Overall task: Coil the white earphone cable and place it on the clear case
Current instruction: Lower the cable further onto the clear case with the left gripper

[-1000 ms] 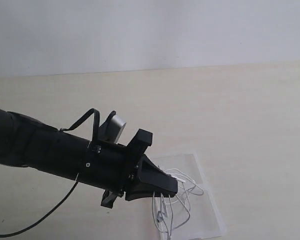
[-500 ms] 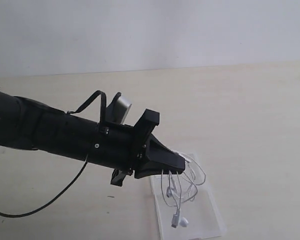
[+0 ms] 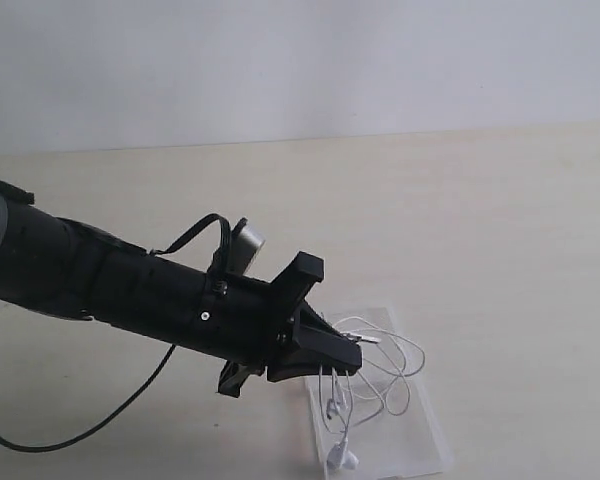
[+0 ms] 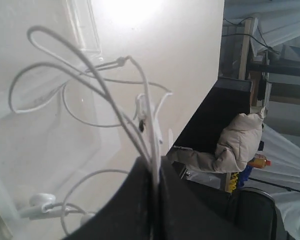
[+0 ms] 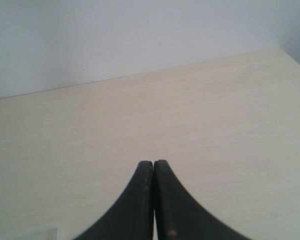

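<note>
Exterior view: a black robot arm (image 3: 130, 290) reaches in from the left over a pale wooden bench (image 3: 480, 220). Its left end effector (image 3: 352, 358) is pinched shut on a gathered bundle of the white earphone cable (image 3: 398, 372). The cable hangs in loose, uneven loops below and beside the tips, over the clear case (image 3: 425, 435). The case lies flat on the bench near the lower edge of the picture. One earbud and the plug hang lowest, at the near end of the case; whether they touch it cannot be told from here.

Left wrist view: the black jaws meet around several thin strands at once. Wide loops fan away from the grip above the glossy, transparent surface of the case.

Right wrist view: the right end effector (image 5: 153, 162) is closed with nothing between its tips, above bare bench and away from the work.

The cable looks very light, limp and slightly springy, so the loops will probably sag and spread once let go. The thin, smooth strands could also slip through a loose pinch. The best hold is likely the present one, where the strands cross and bunch together, not a single strand or an earbud. The earbuds are the heaviest parts and may swing. The case seems light and slick, so a snagged loop could drag it across the bench.
</note>
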### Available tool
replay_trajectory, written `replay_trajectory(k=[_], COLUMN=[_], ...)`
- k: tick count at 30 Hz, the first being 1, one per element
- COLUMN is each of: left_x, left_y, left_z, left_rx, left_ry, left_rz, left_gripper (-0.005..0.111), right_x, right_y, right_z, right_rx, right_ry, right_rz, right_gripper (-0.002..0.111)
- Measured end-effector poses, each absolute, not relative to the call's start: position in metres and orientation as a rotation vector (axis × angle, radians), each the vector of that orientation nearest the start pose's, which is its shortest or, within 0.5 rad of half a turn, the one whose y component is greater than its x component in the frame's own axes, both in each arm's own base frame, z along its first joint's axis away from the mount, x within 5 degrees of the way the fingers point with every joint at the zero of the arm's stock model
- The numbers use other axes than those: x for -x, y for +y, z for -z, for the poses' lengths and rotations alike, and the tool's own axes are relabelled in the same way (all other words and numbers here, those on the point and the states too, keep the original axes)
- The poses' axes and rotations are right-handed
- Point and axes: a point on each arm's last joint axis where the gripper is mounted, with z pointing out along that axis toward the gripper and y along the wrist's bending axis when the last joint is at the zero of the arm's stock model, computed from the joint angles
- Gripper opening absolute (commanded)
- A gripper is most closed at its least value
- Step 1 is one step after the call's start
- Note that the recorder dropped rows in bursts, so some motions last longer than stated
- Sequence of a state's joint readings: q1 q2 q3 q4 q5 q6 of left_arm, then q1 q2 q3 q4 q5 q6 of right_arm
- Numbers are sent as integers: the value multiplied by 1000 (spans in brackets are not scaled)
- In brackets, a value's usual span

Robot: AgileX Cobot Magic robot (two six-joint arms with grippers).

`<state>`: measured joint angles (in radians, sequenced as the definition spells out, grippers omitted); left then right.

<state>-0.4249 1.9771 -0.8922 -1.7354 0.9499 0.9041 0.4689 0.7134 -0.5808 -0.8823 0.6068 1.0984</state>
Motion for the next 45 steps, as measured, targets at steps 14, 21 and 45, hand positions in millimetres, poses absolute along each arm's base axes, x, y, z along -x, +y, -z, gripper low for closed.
replay_trajectory(k=[14, 21, 45], left_x=[-297, -297, -285], left_y=[-214, -214, -232], left_z=[-145, -142, -107], left_rx=[80, 86, -24], left_ry=[2556, 2564, 2662], left_rz=[1682, 1673, 1597], left_gripper=[0, 0, 0], right_x=[-140, -140, -140], right_y=[26, 26, 26], right_z=[-311, -311, -311], right_rx=[-129, -129, -129], right_ry=[1978, 1978, 1978], right_rz=[-43, -43, -43], right_gripper=[0, 0, 0])
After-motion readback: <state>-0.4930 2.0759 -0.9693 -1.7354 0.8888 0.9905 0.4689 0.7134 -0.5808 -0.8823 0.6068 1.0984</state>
